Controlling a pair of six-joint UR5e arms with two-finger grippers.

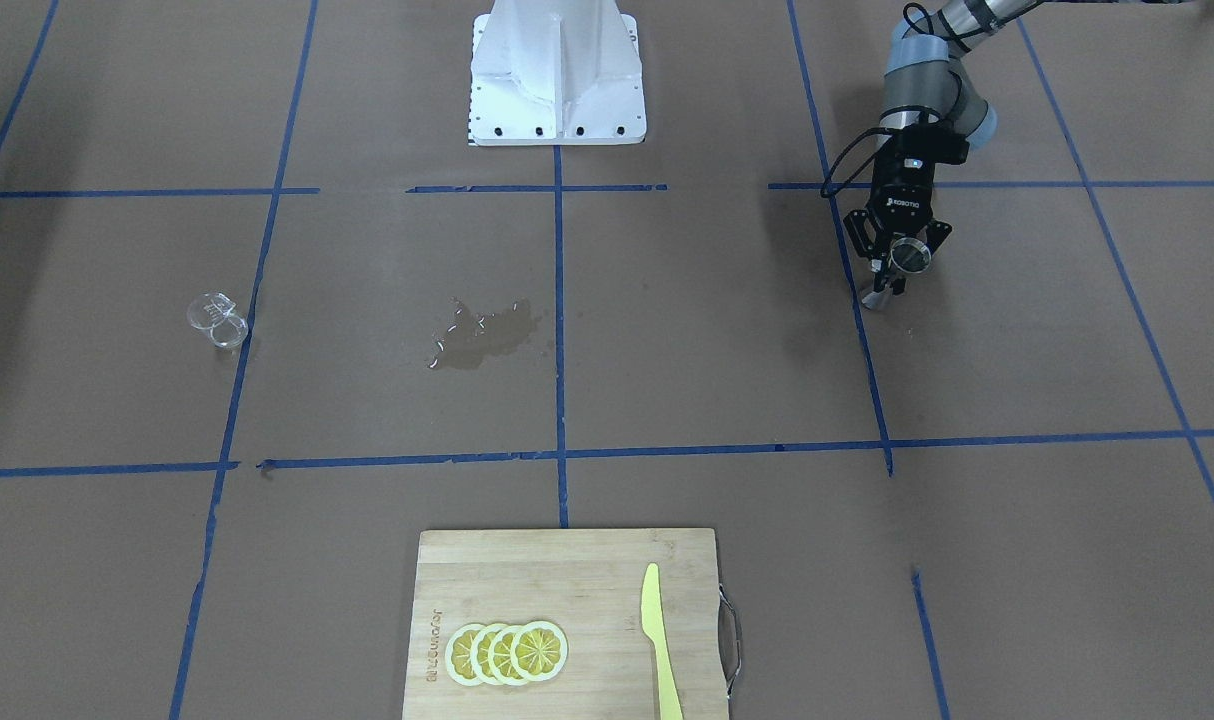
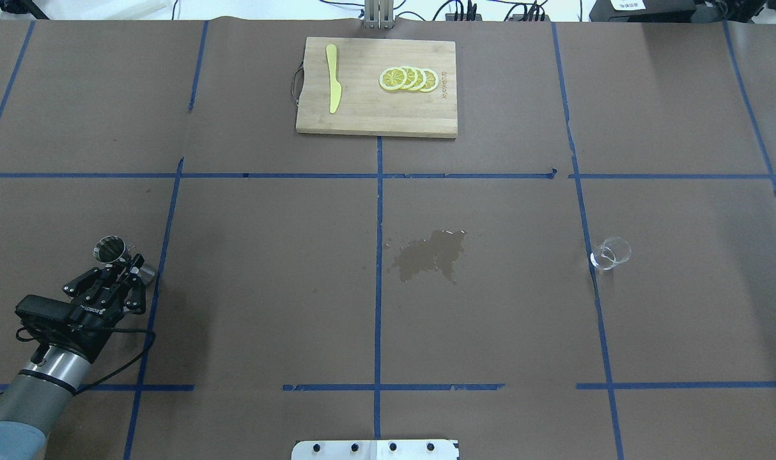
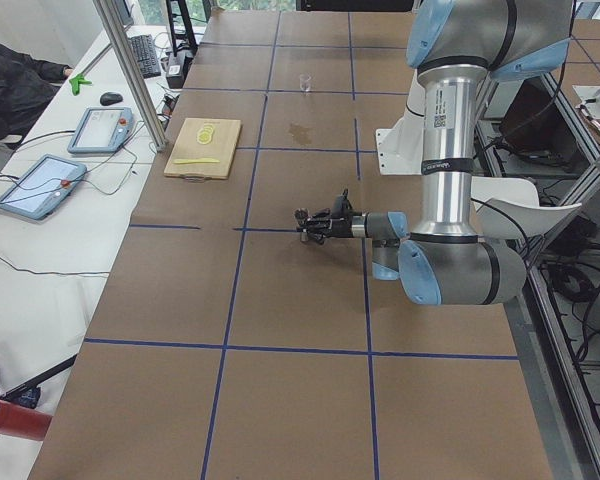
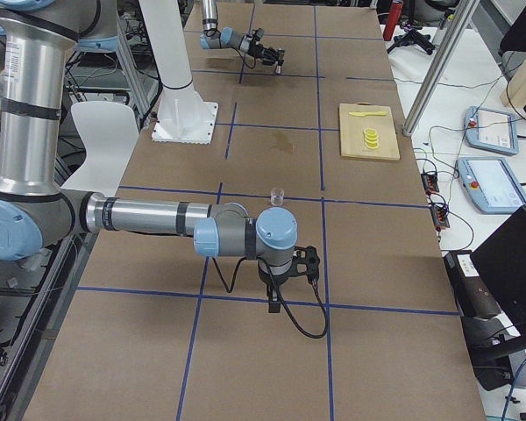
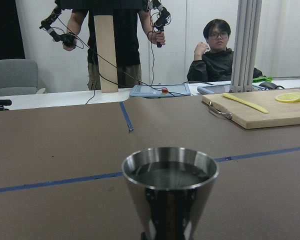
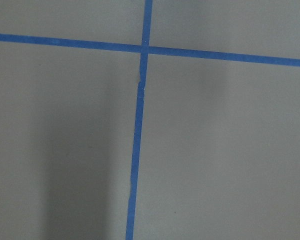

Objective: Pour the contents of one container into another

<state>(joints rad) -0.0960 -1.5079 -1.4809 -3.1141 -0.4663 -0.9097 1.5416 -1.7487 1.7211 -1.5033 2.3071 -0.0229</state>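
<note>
"ROBOTIQ" in white letters on the black body of the left gripper [image 1: 892,272]. Burnt-in lettering along one short edge of the pale bamboo cutting board [image 1: 567,580], too small to read.

Clamped in that gripper at its narrow waist: the small silvery steel hourglass jigger [image 5: 170,192], at the near left of the brown-papered table [image 2: 266,306], just beside a blue tape line [image 2: 169,223]. Upright in the left wrist view, with clear liquid in the upper cone, a little below the rim. Cannot tell whether its base touches the paper.

Well apart from it, on the right side of the table and about midway between near and far: the small clear glass cup with a pouring lip [image 2: 610,253], upright on the paper beside another tape line, in neither gripper. Cannot tell whether anything is in it.

Between the two, near the table's centre: a dark wet patch [image 2: 429,255] on the paper.

On the board at the far centre edge: a yellow plastic knife [image 2: 332,86] to the left, four overlapping lemon slices [image 2: 408,78] to the right.

Right gripper [image 4: 273,298] seen only from the side camera, pointing down over the near right of the table. Its fingers are wide apart. In the right wrist view, brown paper and crossing blue tape.

Beyond the far edge, in the left wrist view: a seated person [image 5: 217,55] and a standing person [image 5: 112,30] with cabled handles in both hands.
</note>
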